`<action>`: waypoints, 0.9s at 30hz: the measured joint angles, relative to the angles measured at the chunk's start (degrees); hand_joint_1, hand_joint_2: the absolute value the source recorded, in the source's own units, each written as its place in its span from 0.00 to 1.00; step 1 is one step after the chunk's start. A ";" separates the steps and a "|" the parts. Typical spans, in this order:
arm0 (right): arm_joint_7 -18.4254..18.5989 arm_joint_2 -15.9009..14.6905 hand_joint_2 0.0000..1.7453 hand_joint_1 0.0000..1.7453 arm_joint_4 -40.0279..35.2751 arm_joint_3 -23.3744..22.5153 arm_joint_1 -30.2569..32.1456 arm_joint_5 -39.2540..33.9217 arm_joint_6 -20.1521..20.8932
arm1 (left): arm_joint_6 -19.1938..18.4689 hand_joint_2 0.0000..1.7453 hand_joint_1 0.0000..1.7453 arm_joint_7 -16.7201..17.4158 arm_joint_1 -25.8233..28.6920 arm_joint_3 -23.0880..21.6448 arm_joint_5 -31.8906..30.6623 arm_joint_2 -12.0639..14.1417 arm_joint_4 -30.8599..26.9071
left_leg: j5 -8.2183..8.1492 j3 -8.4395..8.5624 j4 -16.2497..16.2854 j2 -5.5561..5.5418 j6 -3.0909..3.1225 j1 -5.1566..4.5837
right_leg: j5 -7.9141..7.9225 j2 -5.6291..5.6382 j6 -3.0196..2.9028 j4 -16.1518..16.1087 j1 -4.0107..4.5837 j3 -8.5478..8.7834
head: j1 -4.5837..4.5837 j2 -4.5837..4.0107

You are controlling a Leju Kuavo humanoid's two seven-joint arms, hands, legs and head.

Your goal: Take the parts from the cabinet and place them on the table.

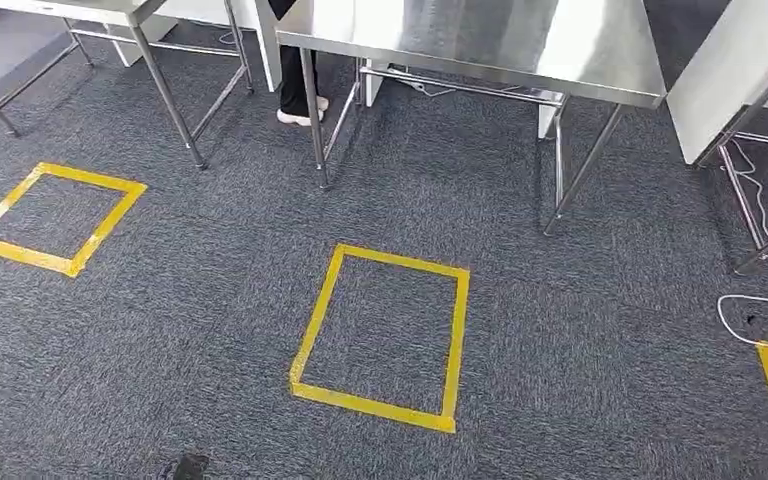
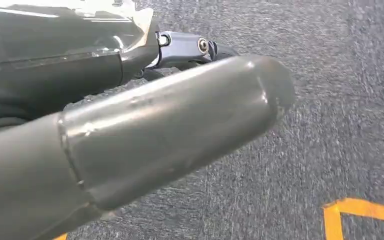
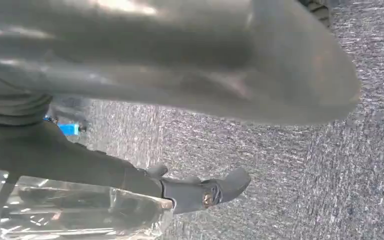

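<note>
Carpet (image 1: pixel 560 330) lies ahead in the head view, marked with a yellow tape square (image 1: pixel 380 340), and beyond it stands the steel surface (image 1: pixel 480 40) where the parts are meant to go, with a person's shoe (image 1: pixel 300 112) just behind one of its legs. The left hand (image 2: pixel 145 130) hangs over the carpet, its dark fingers (image 2: pixel 185 47) open and empty. The right hand (image 3: pixel 180 65) looks much the same, fingers (image 3: pixel 205 192) open and holding nothing. I cannot tell whether either hand truly grips what is inside, nor whether these are the parts, because the thumbs hide most of the hold. If they are, the main risk is a loose, slippery hold on film: a jolt while walking could let a bag slide out onto the floor. A white cable (image 1: pixel 750 300) trails across the carpet to the right and could catch a foot if the approach drifts that way. The person standing near the surface could also be crowded by a close approach.
</note>
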 joint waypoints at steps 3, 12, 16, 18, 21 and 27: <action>0.00 -0.02 0.00 0.00 0.00 0.11 -0.09 0.13 0.00 | 0.07 0.00 0.00 0.00 0.00 0.02 0.00 -0.07 0.00 | 0.02 -0.12 0.15 -0.66 -0.66 -0.45 | 1.92 0.83 -1.43 -6.02 0.55 2.24 | 0.04 0.00; 0.04 0.13 0.00 0.00 0.00 0.20 -0.16 0.46 0.02 | 0.42 0.00 0.00 0.04 0.26 0.35 0.02 0.09 0.00 | -9.03 -8.45 18.33 1.89 -3.24 0.54 | 2.84 -1.45 -3.87 -6.56 -0.33 2.79 | -0.44 0.00; 0.04 0.35 0.00 0.00 0.00 0.57 -0.25 0.83 0.11 | 0.74 0.00 0.00 -0.04 0.39 0.77 0.20 0.33 0.00 | -1.08 -0.38 2.97 4.24 -4.12 1.58 | 2.27 -2.20 -2.97 -5.97 -0.76 3.00 | -0.50 0.00; 0.02 0.20 0.00 0.00 -0.04 0.66 -0.29 0.85 0.11 | 0.81 0.00 0.00 -0.15 0.29 0.79 0.15 0.24 0.00 | -1.57 0.26 1.28 3.75 -3.34 1.20 | 1.70 -2.47 -2.02 -5.48 0.04 2.34 | -0.43 0.00; 0.04 0.15 0.00 0.00 -0.04 1.03 -0.33 1.01 0.11 | 0.92 0.00 0.00 -0.24 0.39 0.90 0.18 0.26 0.00 | -1.20 -0.03 1.05 3.04 -1.84 0.37 | 1.92 -3.23 -0.92 -5.86 0.18 2.97 | -0.31 0.00; 0.09 0.20 0.00 0.00 -0.04 1.44 -0.18 1.77 0.35 | 1.18 0.00 0.00 -0.55 0.68 1.42 0.61 0.31 0.00 | -0.49 -0.56 0.73 1.48 -0.20 0.30 | -6.26 -0.67 -0.99 13.24 -0.20 -6.51 | 0.13 0.00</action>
